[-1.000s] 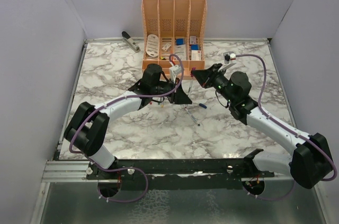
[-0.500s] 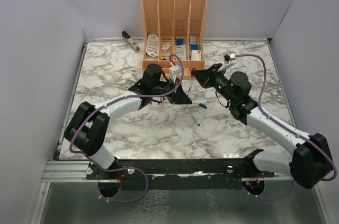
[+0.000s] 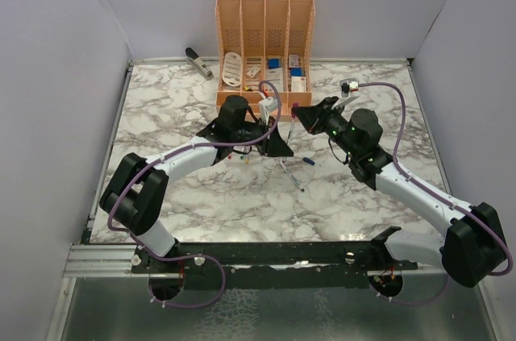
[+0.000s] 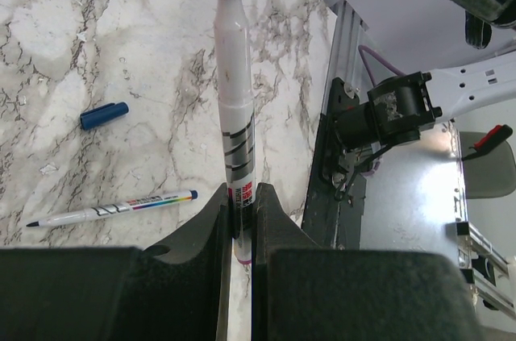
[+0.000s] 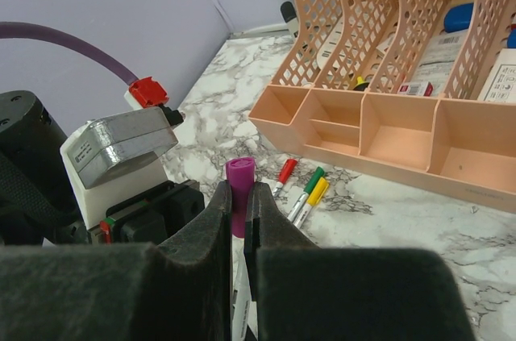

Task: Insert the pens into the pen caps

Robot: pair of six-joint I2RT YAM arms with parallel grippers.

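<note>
Your left gripper (image 4: 240, 200) is clenched on the lower end of a white pen (image 4: 235, 107) and holds it upright, crosswise to the fingers. At the pen's far end sits the purple cap (image 5: 239, 172), and your right gripper (image 5: 239, 190) is clamped tight on that cap from the other side. Both grippers meet above the marble table (image 3: 201, 196), just in front of the peach organiser (image 3: 264, 43). From these views you cannot tell how far the cap is seated on the pen.

Watch the crowding at the right gripper. The left arm's grey camera block (image 5: 119, 146) stands just beside the cap. The organiser's front trays (image 5: 379, 127) are close behind it.

On the table below you have a loose pen (image 4: 113, 208) with a dark tip, and a blue cap (image 4: 103, 114) lying near it but apart. Three more pens lie side by side just before the organiser, with red (image 5: 285, 172), green (image 5: 311, 180) and yellow (image 5: 318, 191) ends. A grey-and-black tool lies at the back edge, just left of the organiser, well apart from both arms.
</note>
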